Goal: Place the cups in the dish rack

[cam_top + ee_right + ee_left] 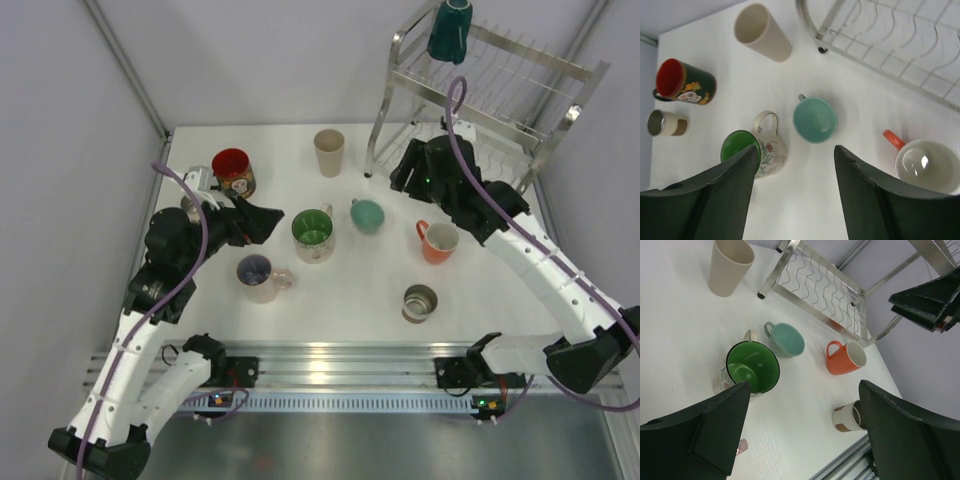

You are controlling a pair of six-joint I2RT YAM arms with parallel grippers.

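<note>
Seven cups stand in plain view on the white table [350, 300]. Nearest, by the front rail, is a steel-lined cup [420, 302], with a pinkish mug [258, 277] to its left. Farther back sit the green-lined floral mug [313, 234] and the orange mug [437, 241], with the mint cup [367, 215] between them. The left gripper [262, 221] hovers just left of the green-lined mug, its fingers spread wide and empty. The right gripper [408, 172] hangs by the rack's near left foot, its fingers apart and holding nothing. Beyond stand the red-lined dark mug [233, 172] and the beige tumbler [329, 152]. At far right is the chrome wire dish rack [500, 90], with a dark teal cup [450, 30] upturned at its top left corner.
</note>
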